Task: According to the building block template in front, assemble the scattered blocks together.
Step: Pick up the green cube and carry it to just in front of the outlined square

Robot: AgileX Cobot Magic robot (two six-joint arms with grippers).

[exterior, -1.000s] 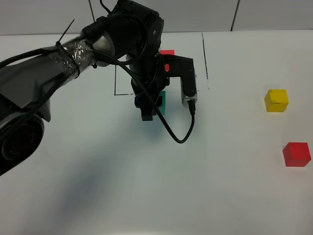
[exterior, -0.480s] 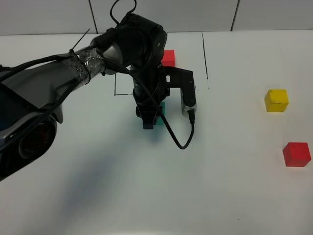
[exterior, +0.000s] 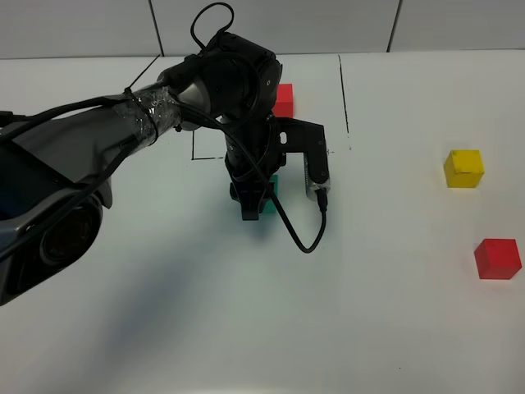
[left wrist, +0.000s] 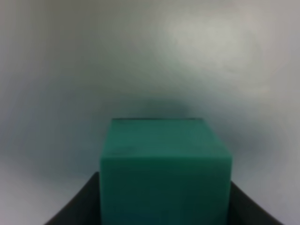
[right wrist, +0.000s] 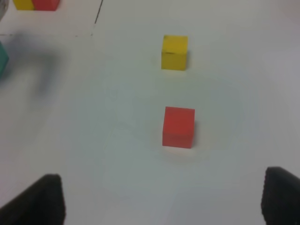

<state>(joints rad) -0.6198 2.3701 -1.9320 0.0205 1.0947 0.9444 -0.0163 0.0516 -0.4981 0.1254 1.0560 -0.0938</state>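
Left gripper (exterior: 253, 202), closed on the teal cube (left wrist: 165, 173) just beside the template (exterior: 283, 98); a crooked release could knock the template's cubes.

Just before the template (exterior: 283, 98) one cube (exterior: 271, 197) is found; a second cube (exterior: 463, 168) is set far right, a third cube (exterior: 498, 258) before it.
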